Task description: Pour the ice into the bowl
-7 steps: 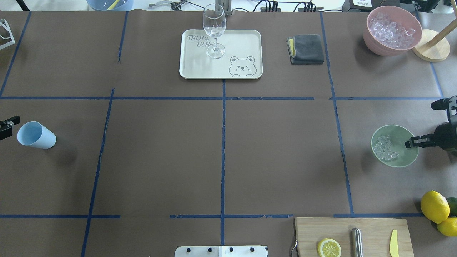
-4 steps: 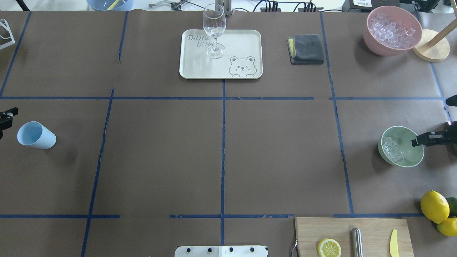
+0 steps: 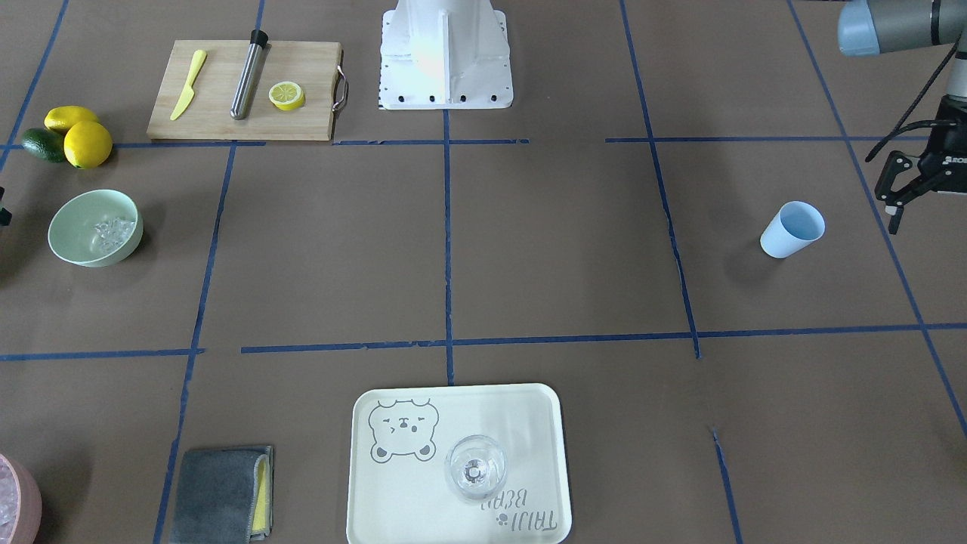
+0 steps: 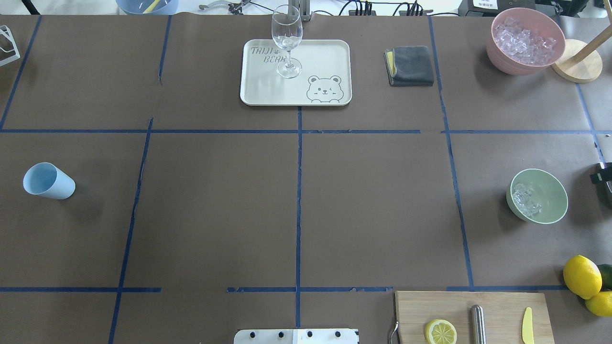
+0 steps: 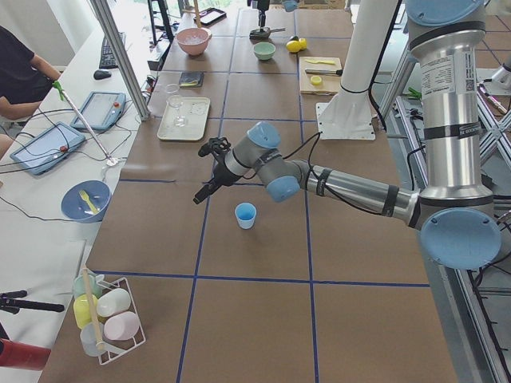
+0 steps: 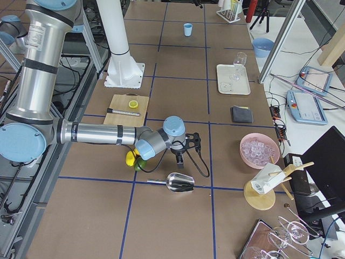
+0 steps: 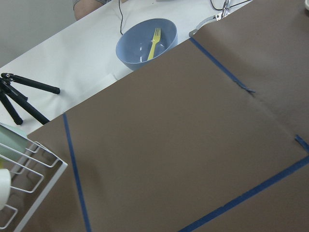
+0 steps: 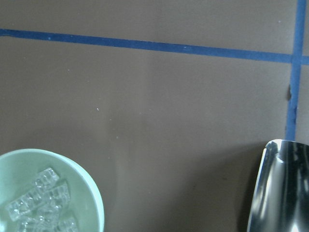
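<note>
The left fingers (image 3: 891, 204) hang spread apart, holding nothing, above the tabletop (image 4: 373, 205) near its left edge, just beside an upright blue cup (image 4: 48, 180) but clear of it. Only a dark tip of the right fingers (image 4: 600, 178) shows at the right edge in the overhead view, and whether they are parted or closed cannot be told. Near them, close to the tabletop's right edge, the bowl (image 4: 550, 191) stands free. The ice (image 4: 526, 200) lies in a small cluster against one side of its floor. A metal scoop (image 6: 178, 182) lies on the tabletop by the right arm, apart from the bowl. At the right corner away from the robot, a pink container (image 4: 497, 52) is piled with more cubes. Midway along that far edge, a cream tray (image 4: 325, 57) carries a stemmed glass (image 4: 287, 33), with a folded grey cloth (image 4: 411, 64) beside the tray. At the robot's edge, a board (image 4: 497, 306) holds a lemon half (image 4: 441, 331), a steel rod (image 4: 478, 325) and a yellow knife (image 4: 527, 325). Whole lemons (image 4: 582, 276) sit near the board.
</note>
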Controlling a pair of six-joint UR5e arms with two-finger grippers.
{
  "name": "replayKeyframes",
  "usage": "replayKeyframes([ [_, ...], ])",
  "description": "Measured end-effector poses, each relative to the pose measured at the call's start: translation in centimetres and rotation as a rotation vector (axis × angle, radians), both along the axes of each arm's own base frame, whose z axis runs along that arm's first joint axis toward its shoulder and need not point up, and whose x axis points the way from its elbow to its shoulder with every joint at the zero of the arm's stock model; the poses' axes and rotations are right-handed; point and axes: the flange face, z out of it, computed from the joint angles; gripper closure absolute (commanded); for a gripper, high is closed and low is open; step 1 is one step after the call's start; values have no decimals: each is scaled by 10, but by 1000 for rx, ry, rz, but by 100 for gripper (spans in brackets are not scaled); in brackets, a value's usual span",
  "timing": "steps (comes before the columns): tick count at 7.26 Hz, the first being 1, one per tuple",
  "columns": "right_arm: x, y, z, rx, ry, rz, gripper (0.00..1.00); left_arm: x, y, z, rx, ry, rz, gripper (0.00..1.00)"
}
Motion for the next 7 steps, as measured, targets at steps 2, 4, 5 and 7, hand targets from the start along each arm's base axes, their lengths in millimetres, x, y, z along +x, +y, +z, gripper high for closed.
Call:
replayKeyframes([
  [2,43,-3,-1,13,48,-36,0,-33,-15,19,-152,7,83,0],
  [4,85,-6,-6,1,71,-79,0,-78,-26,61,-291,27,164,0],
  [5,101,-2,-1,-18,44,-82,0,-100,-27,84,-340,32,189,0],
  [7,116,2,2,-38,-11,-62,0,-113,-15,114,-447,92,223,0],
])
